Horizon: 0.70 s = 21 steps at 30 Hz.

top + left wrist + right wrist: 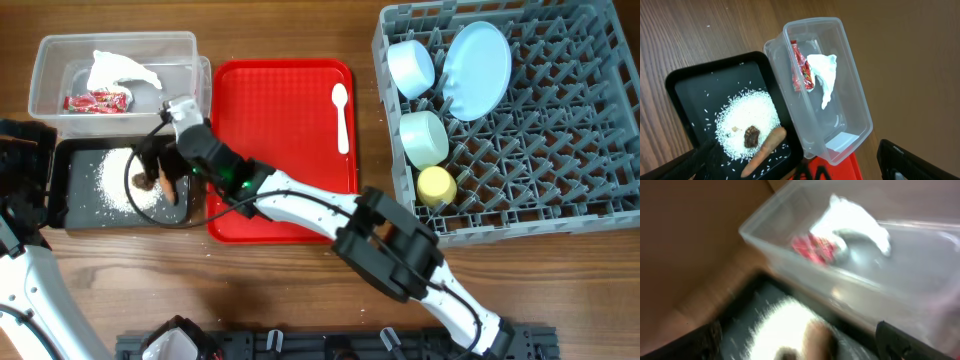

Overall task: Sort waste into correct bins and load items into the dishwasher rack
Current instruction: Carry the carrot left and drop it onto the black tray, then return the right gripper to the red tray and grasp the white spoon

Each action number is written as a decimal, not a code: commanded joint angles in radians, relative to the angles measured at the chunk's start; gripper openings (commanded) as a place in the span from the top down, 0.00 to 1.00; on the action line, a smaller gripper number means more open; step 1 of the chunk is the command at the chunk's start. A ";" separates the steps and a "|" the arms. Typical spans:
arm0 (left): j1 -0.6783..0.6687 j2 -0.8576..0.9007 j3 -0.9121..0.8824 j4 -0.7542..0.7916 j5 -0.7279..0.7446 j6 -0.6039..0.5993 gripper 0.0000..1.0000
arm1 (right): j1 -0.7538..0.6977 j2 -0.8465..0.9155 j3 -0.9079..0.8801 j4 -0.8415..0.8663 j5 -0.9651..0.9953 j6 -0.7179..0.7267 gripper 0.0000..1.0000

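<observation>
Near left edge of the surface: black tray (pixel 75 160) holds rice grains (pixel 115 180), dark lump (pixel 751 136) and brown stick (pixel 765 147). Right fingers (pixel 910 342), spread and empty, hover above; left fingers (pixel 905 160) likewise released. Behind: clear tub (pixel 45 85) containing wrapper (pixel 97 100) and tissue (pixel 120 72). Far right corner: rack (pixel 560 150) with plate (pixel 478 70).

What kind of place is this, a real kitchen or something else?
Probably a staged robot test bench, not a kitchen: a wooden table holds a grey dishwasher rack, a red serving tray, and a clear tub beside a black tray.
</observation>
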 commanded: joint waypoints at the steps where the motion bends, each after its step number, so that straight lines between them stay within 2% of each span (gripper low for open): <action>1: 0.002 0.014 0.012 -0.001 0.012 -0.009 0.00 | -0.031 -0.235 0.019 -0.215 0.136 -0.147 0.00; 2: 0.002 0.027 0.012 -0.007 0.012 -0.009 0.00 | -0.060 -0.315 0.019 -0.370 0.250 -0.159 0.00; 4: 0.002 0.050 0.012 -0.017 0.013 -0.009 0.00 | -0.108 -0.383 0.019 -0.507 0.340 -0.156 0.00; 7: -0.023 0.130 0.011 -0.051 0.013 -0.009 0.00 | -0.227 -0.408 0.019 -0.626 0.273 -0.156 0.00; 9: -0.055 0.172 0.011 -0.060 0.013 -0.004 0.00 | -0.288 -0.388 0.018 -0.648 0.190 -0.159 0.01; 12: -0.128 0.212 0.011 -0.047 0.017 0.074 0.00 | -0.371 -0.332 0.018 -0.651 0.121 -0.156 0.11; 14: -0.211 0.220 0.011 -0.015 0.024 0.192 0.00 | -0.418 -0.259 0.018 -0.655 0.103 -0.143 0.16; 18: -0.450 0.220 0.011 0.079 0.019 0.442 0.00 | -0.441 -0.115 0.018 -0.645 0.084 -0.123 0.18; 21: -0.542 0.220 0.011 0.122 0.012 0.448 0.00 | -0.446 -0.078 0.018 -0.645 0.150 -0.077 0.25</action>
